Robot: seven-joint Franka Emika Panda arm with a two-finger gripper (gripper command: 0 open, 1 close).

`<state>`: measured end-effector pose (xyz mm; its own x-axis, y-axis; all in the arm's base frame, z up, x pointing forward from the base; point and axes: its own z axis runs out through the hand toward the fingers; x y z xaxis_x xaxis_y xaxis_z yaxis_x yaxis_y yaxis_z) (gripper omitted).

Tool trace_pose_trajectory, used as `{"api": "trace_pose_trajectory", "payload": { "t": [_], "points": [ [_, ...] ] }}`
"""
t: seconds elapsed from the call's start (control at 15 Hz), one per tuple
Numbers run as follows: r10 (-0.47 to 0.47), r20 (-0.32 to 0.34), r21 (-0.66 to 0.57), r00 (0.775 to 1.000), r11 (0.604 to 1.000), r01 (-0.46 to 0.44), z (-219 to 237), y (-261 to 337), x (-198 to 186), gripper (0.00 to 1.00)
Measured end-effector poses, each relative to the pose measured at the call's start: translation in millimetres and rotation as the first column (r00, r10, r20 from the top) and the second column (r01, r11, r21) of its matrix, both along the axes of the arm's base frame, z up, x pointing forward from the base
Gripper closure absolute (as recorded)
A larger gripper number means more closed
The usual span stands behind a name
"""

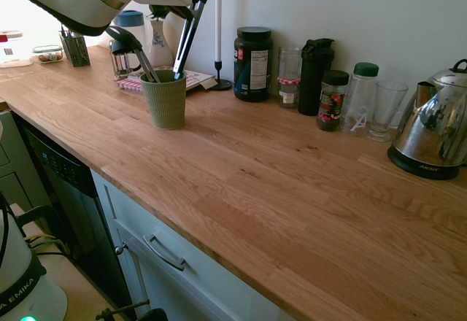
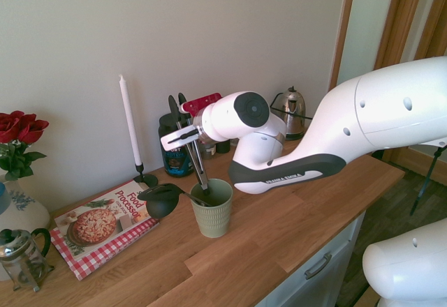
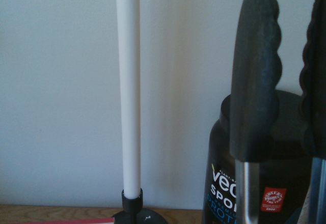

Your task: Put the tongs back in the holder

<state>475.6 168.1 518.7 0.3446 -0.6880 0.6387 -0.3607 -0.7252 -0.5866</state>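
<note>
On the wooden counter [image 1: 277, 182] in the first exterior view, the green holder [image 1: 166, 101] stands at ten o'clock, a black ladle [image 1: 130, 44] leaning in it. The tongs [image 1: 191, 22] rise from the holder, tips up. In the second exterior view, the gripper [image 2: 183, 137] is clamped on the tongs [image 2: 194, 150], whose lower end sits inside the holder [image 2: 213, 211]. In the wrist view, the tongs' [image 3: 254, 81] black tips stand at three o'clock, a white candle [image 3: 129, 86] at nine.

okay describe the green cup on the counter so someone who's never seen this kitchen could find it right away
On the long wooden counter, look near the wall end, just in front of the red-checked cookbook. The holder is a sage-green ribbed cup without a handle, standing alone; unlike the jars along the wall, it has utensils sticking out, the tongs and a black ladle.
</note>
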Motion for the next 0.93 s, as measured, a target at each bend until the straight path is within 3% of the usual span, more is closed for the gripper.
{"api": "trace_pose_trajectory", "payload": {
  "t": [0.93],
  "points": [
    [-0.007,-0.047,0.007,0.999,1.000,0.007,-35.1,-3.1,-5.9,1.00]
  ]
}}
